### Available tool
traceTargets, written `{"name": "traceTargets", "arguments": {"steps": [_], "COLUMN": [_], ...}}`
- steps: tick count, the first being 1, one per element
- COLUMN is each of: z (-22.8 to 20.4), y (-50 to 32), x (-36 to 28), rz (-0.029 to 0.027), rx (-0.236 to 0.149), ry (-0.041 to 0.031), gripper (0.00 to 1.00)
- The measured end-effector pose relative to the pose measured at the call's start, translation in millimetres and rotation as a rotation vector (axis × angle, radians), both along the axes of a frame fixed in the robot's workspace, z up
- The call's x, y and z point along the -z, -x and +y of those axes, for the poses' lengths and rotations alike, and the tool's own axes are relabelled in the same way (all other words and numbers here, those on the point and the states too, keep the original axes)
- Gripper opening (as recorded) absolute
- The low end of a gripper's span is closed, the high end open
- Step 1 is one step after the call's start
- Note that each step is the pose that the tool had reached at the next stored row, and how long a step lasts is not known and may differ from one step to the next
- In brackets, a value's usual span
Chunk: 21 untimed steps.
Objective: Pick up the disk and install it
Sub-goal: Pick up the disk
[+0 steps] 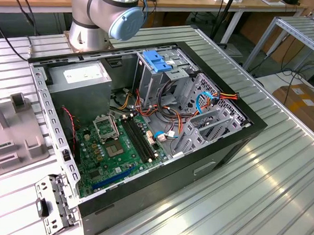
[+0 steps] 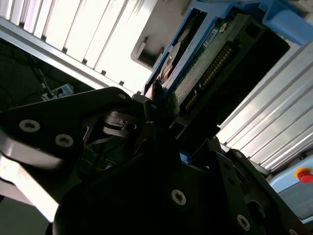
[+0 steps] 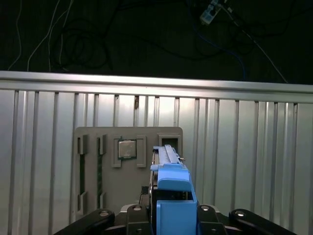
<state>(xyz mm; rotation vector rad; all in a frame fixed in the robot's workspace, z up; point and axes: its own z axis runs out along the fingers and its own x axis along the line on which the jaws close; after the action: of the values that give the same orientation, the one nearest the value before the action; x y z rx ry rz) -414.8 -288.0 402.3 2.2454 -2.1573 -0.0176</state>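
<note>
The disk (image 3: 171,182) stands on edge between the dark fingers of my gripper (image 3: 171,215), and its blue plastic rail faces the first wrist view. It hangs over a grey fixture tray (image 3: 129,183), just in front of an empty rectangular slot (image 3: 169,141) in that tray. In the second wrist view the disk (image 2: 205,54) shows its green circuit-board side and blue rails, with my gripper (image 2: 161,115) shut on its lower end. The open computer case (image 1: 240,140) lies on its side on the ribbed table, and its drive cage with a blue cap (image 1: 157,62) sits at the back.
The tray holds a square processor chip (image 3: 126,148) and thin memory sticks (image 3: 99,171). The table edge (image 3: 156,81) runs beyond the tray, with floor cables past it. Inside the case sit a grey power supply (image 1: 82,82), a green motherboard (image 1: 116,147) and loose cables. The arm's base (image 1: 99,19) stands behind the case.
</note>
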Motion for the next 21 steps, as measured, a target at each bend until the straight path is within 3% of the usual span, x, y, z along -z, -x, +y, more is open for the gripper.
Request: {"name": "traceTargets", "arguments": {"steps": [21], "z": [0.0], "y": [0.0], "x": [-24.2], "rz": [0.0000], "rx": [0.000], "ry": [0.0000], "gripper": [0.36]}}
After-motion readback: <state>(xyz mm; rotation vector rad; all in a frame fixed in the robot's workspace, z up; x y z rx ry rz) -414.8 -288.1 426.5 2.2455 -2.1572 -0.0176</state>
